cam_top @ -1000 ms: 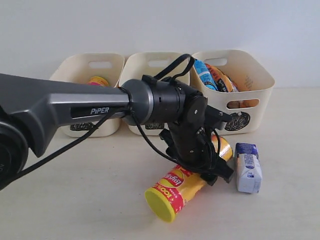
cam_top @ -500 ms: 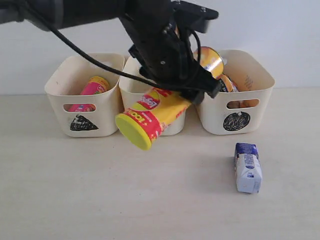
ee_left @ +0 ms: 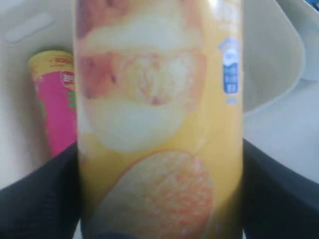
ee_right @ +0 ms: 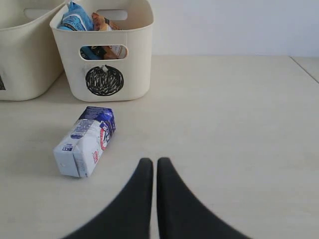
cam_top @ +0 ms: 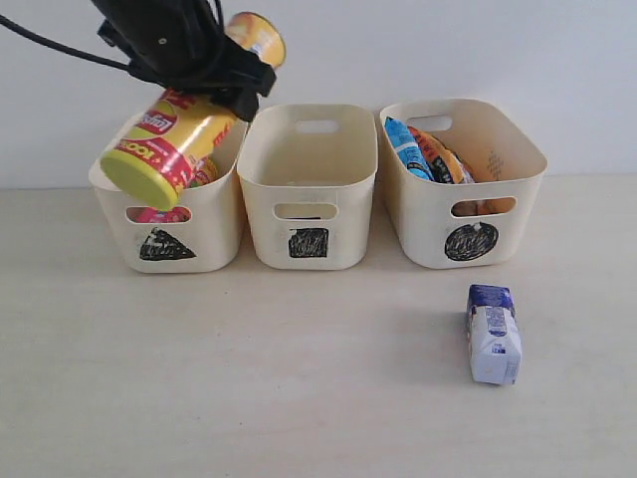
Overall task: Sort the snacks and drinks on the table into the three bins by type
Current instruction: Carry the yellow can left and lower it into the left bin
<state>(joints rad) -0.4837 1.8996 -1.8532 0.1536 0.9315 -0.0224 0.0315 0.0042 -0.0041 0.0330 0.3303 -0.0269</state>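
The yellow-orange tube (cam_top: 164, 139), tilted with its lid down, hangs over the triangle bin (cam_top: 117, 234), clamped in the left gripper (cam_top: 204, 80). Half a second ago it was in front of the square bin (cam_top: 309, 169). The carton (cam_top: 494, 334) lies unmoved on the table (cam_top: 249, 388). There are two tubes, counting the pink tube (ee_left: 57, 109) in the triangle bin. Two bags (cam_top: 406, 147) stand in the circle bin (cam_top: 428, 229). There is one carton and three bins. The right gripper (ee_right: 153, 163) is pressed closed on nothing.

This looks like a robotics test setup rather than a home: a bare pale desk (cam_top: 199, 398) stands against a plain white wall (cam_top: 498, 50). Three identical cream bins (cam_top: 338, 214) line its far edge (hand-scribbled in black with a triangle (cam_top: 166, 244), square (cam_top: 309, 242) and circle (cam_top: 471, 241)), and a black cabled robot arm (cam_top: 164, 35) hangs above the left one.
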